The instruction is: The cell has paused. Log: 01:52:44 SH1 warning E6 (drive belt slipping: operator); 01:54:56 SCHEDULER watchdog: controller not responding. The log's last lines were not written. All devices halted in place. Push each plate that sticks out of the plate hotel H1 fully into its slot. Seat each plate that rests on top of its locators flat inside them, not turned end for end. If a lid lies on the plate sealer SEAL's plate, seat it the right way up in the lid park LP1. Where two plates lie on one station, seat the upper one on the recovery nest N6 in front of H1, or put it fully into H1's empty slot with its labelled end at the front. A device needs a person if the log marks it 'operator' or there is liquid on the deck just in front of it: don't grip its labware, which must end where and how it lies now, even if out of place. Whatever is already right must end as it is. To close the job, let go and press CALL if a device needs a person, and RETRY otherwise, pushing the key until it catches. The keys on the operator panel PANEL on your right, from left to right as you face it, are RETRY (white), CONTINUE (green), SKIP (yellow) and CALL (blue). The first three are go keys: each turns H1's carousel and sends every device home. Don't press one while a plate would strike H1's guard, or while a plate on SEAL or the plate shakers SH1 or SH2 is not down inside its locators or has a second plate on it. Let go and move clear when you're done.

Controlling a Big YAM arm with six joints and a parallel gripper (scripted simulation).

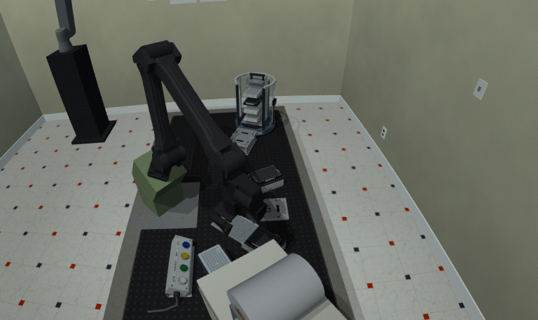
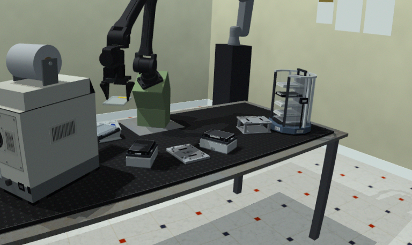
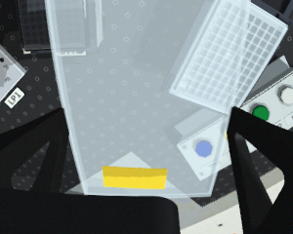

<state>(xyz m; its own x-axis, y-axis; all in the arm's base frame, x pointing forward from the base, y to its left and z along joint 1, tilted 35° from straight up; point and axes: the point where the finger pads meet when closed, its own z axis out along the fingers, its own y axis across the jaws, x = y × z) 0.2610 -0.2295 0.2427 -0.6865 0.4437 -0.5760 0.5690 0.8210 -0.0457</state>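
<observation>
My gripper (image 2: 117, 90) is shut on a clear lid (image 2: 116, 101) with a yellow strip at one end and holds it level, well above the deck. In the wrist view the lid (image 3: 137, 92) fills the frame between both fingers. Seen through it, below, is the white well plate on the sealer's stage (image 1: 214, 258). The lid park LP1 (image 2: 187, 155) lies flat on the deck, to my right in the exterior view, and carries nothing. The lid also shows in the top view (image 1: 242, 228).
The sealer SEAL (image 2: 45, 121) stands close by. Two shakers carry dark plates (image 2: 141, 151) (image 2: 218, 139). The key panel (image 1: 180, 265) lies beside the sealer's plate. The nest N6 (image 2: 253, 123) and the hotel H1 (image 2: 291, 101) are at the far end.
</observation>
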